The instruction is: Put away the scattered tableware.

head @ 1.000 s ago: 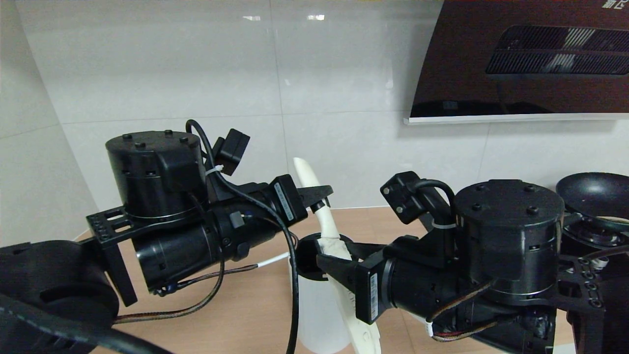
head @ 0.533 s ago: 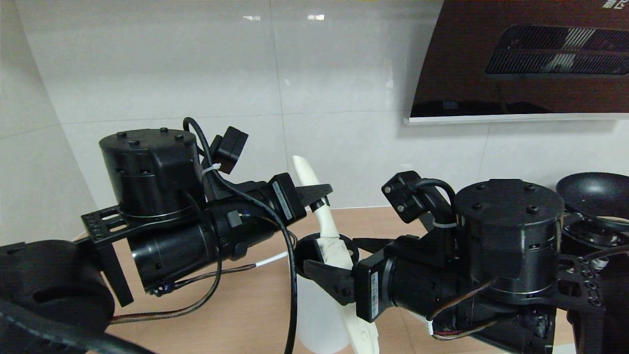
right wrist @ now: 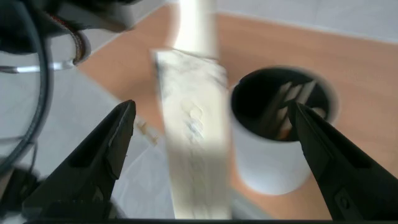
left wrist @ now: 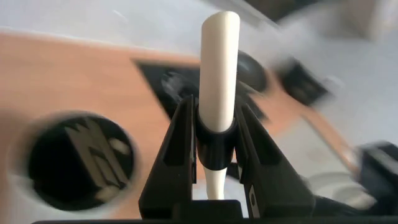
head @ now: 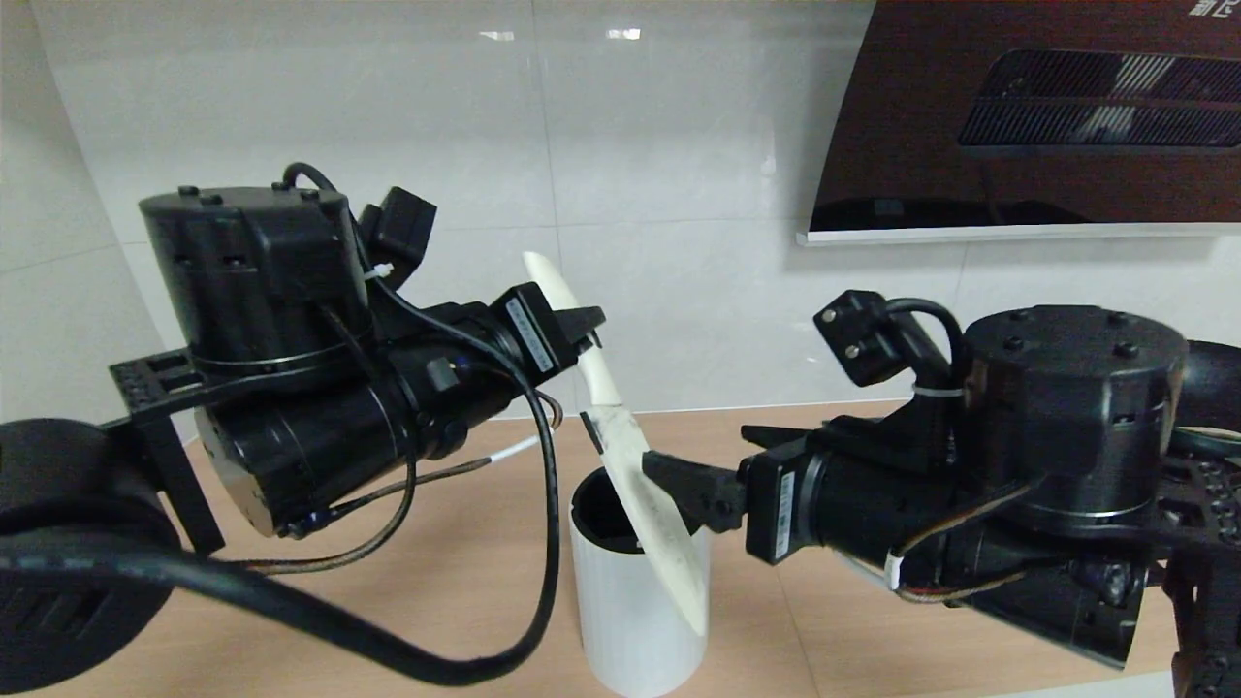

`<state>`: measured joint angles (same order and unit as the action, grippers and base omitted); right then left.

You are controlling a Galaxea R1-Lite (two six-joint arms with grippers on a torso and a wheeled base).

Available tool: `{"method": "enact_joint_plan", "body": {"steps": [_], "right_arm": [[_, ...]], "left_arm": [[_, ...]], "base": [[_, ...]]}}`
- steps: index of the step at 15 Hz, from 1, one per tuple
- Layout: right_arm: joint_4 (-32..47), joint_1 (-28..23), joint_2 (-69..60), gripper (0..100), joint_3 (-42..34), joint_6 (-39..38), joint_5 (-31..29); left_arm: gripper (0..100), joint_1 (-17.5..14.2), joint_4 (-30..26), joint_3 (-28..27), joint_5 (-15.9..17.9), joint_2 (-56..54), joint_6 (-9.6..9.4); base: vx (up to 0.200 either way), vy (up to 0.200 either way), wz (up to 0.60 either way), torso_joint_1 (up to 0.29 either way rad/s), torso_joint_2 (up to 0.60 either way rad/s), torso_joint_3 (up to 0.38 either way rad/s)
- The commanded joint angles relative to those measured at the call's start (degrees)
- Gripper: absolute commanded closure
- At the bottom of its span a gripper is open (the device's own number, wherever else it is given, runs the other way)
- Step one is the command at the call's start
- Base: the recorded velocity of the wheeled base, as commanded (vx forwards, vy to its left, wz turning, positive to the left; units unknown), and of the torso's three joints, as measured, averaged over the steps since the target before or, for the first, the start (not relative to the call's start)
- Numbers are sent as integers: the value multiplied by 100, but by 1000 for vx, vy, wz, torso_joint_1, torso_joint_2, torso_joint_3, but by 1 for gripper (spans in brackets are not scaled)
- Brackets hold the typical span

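A white knife (head: pixel 640 475) with a cream handle hangs tilted, blade down, over a white cylindrical holder (head: pixel 635 611) on the wooden counter. The blade's tip lies in front of the holder's outer wall. My left gripper (head: pixel 582 339) is shut on the handle (left wrist: pixel 217 93), above and left of the holder's dark opening (left wrist: pixel 78 158). My right gripper (head: pixel 698 446) stands open just right of the blade. The blade (right wrist: pixel 193 137) shows between its spread fingers (right wrist: pixel 118 149), with the holder (right wrist: pixel 280 143) behind it.
A black wok (head: pixel 1212 388) sits on a stove at the far right, behind the right arm. A dark range hood (head: pixel 1028 116) hangs at the upper right. White tiled wall closes the back; bare wooden counter (head: pixel 465 591) lies left of the holder.
The right gripper opened off the blade and drew back to the right. The left arm lifted the knife up and to the left, so more of the holder shows.
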<state>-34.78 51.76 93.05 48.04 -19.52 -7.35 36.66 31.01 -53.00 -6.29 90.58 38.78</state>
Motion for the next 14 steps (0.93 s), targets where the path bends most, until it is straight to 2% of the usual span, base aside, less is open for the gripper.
{"method": "enact_joint_plan", "body": {"steps": [1,3,5,6,10,11,14], "right_arm": [[15,-369,-384,0,-23,18,6],[41,-615,-498,0,-85,18,14],[50,-861,-490,0,-129,27,6],[15,-1019,-463,0,-216,36,6],[6,-1300,-560,0,-234,255,-3],[6,-1397,-578,0,-234,273,-3],[6,-1432,-560,0,-234,273,-3]], "left_arm": [[100,-89,-87,-298,-241,-137,-186],[100,-150,-87,-439,-320,-225,-617],[100,-150,-69,-465,-751,-181,-1171],[100,-168,-51,-483,-821,-154,-1434],[100,-159,-60,-755,-953,21,-1540],[100,-159,-60,-966,-1234,329,-1681],[100,-80,-16,-1010,-1762,663,-1733]], "base": [[0,0,0,0,0,0],[0,0,0,0,0,0],[0,0,0,0,0,0],[0,0,0,0,0,0],[0,0,0,0,0,0],[0,0,0,0,0,0],[0,0,0,0,0,0]]}}
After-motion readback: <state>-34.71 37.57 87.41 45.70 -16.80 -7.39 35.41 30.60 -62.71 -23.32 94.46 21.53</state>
